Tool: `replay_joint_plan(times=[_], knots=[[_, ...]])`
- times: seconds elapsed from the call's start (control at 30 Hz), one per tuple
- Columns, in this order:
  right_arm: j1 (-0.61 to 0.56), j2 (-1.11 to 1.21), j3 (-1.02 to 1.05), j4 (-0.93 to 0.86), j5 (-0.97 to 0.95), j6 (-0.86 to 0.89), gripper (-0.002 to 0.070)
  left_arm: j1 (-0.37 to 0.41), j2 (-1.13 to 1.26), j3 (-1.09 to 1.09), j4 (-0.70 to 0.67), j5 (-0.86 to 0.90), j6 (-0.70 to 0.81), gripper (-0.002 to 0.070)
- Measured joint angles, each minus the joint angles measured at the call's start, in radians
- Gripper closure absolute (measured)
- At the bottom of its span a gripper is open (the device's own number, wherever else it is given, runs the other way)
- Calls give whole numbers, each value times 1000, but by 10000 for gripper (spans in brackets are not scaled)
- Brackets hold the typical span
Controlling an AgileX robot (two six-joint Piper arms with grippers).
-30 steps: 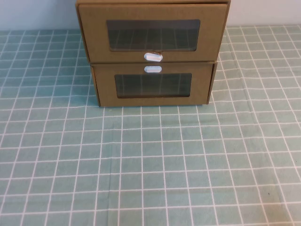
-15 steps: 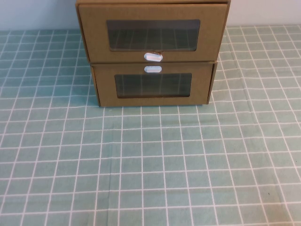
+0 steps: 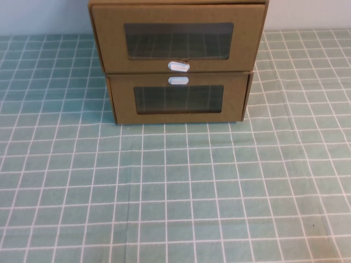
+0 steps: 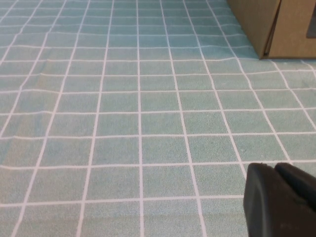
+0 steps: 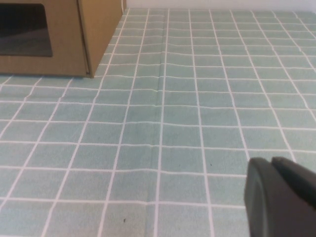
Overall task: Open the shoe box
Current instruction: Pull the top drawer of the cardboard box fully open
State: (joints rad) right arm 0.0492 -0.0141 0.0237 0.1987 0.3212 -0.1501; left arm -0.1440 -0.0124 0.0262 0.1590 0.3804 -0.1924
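Cardboard: you count two closed units, upper box (image 3: 175, 38) on lower box (image 3: 178, 101). Left end effector (image 4: 274, 170) and right end effector (image 5: 272, 165) hang low over the desk (image 3: 175, 197), both pressed together. Nothing has moved since earlier.

looks like a staged robot-lab setup: bench (image 3: 175, 219) covered in teal white-grid cloth (image 3: 285, 164), plain pale wall (image 3: 38, 16) behind it, brown cardboard drawer box (image 3: 109, 38) with window fronts at the far side.

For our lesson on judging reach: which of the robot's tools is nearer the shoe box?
Right, it seems, though only slightly. The right tool hangs off the front right corner of the shoe box; the left tool hangs off its front left corner, a little farther back.
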Motion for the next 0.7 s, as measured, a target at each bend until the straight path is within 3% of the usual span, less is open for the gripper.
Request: replay_joint_plan(times=[0.33,0.7], knots=[[0,0,0,0,-56,0,689,0,0,0,2,-71,0,680],[0,0,0,0,-778,0,689,0,0,0,6,-627,0,680]])
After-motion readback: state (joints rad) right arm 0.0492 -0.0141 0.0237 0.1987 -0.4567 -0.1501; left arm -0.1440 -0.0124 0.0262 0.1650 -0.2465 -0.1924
